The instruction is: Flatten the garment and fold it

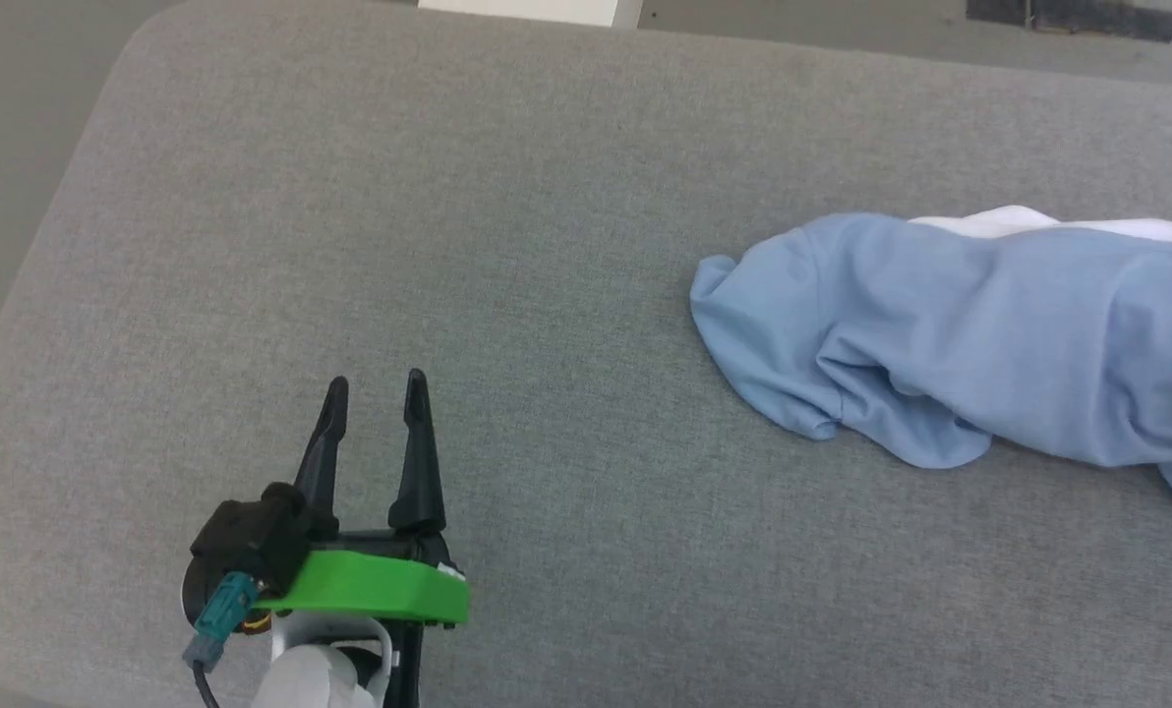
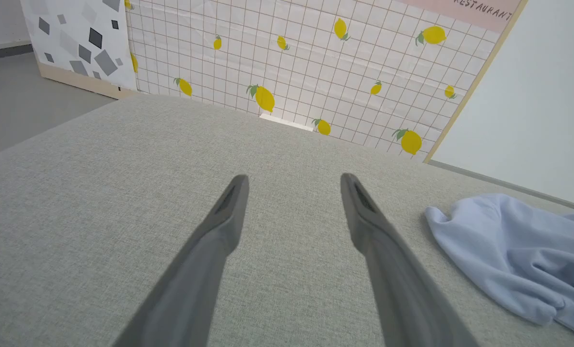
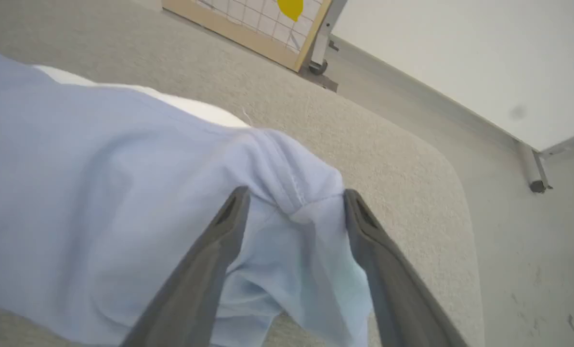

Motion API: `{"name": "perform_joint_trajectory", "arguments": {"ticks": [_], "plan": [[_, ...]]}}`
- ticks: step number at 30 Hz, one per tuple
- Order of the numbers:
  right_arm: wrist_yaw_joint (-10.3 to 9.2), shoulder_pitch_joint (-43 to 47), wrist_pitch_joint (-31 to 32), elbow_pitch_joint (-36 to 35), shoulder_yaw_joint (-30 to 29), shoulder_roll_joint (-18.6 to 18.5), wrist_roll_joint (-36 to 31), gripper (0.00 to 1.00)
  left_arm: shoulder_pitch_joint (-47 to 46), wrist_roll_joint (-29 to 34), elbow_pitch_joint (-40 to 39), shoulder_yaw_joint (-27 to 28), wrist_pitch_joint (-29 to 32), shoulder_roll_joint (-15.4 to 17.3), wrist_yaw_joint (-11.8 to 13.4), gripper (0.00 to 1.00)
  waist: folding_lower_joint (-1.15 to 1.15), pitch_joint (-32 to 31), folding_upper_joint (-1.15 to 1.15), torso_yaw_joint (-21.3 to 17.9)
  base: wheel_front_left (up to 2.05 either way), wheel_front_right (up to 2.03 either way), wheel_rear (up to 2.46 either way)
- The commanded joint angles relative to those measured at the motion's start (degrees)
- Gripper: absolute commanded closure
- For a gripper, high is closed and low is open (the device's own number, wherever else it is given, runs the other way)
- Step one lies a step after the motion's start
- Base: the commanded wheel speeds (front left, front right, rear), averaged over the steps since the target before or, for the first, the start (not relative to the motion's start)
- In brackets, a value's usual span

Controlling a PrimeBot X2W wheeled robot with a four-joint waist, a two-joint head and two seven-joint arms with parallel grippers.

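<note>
The crumpled light blue garment lies bunched on the robot's right side of the grey fabric-covered surface, its white panel showing along the far edge. The right pincer hangs over one end of the shirt, its 2 fingers spread apart with a stitched hem fold humped between them. The left pincer, also spread wide, hovers over bare surface well apart from the garment.

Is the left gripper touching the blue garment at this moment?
Apart. The head view shows bare grey surface between the left gripper and the garment; the left wrist view shows the same gap.
</note>
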Motion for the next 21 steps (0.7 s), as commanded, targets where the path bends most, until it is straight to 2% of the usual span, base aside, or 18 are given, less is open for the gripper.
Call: {"name": "perform_joint_trajectory", "arguments": {"ticks": [1,4,5,9,13,21], "plan": [[-0.09,-2.00,-1.11,-2.03,1.09,0.41,0.60,0.00,-0.35,0.49,0.26,0.23,-0.27,-0.23,-0.34,0.00,0.00,-1.35,0.00,-0.47,0.00,0.00,0.00],[-0.09,-3.77,-1.04,-6.60,4.90,1.49,4.03,0.00,0.11,0.50,0.45,0.30,-0.27,-0.23,-0.49,0.00,0.00,-2.56,0.00,-0.68,0.00,0.00,0.00],[-0.09,-4.50,1.41,-11.52,10.93,2.91,8.73,0.00,0.55,0.44,0.37,0.22,-0.27,-0.23,-0.53,0.00,0.00,-3.08,0.00,-0.74,0.00,0.00,0.00],[-0.09,-4.25,5.50,-14.72,19.98,3.52,12.80,0.00,0.47,0.27,0.31,-0.32,-0.27,-0.23,-0.70,0.00,0.00,-2.70,0.00,-0.17,0.00,0.00,0.00],[-0.09,-4.55,7.64,-12.71,27.10,3.56,14.94,0.00,0.06,-0.09,0.50,-0.78,-0.27,-0.24,-1.01,0.00,0.00,-1.65,0.00,1.17,0.00,0.00,0.00],[-0.09,-8.83,7.88,-2.00,39.95,0.41,15.06,0.00,-1.00,-0.77,0.93,-1.59,-0.27,-0.24,-1.09,0.00,0.00,0.63,0.00,4.13,0.00,0.00,0.00]]}}
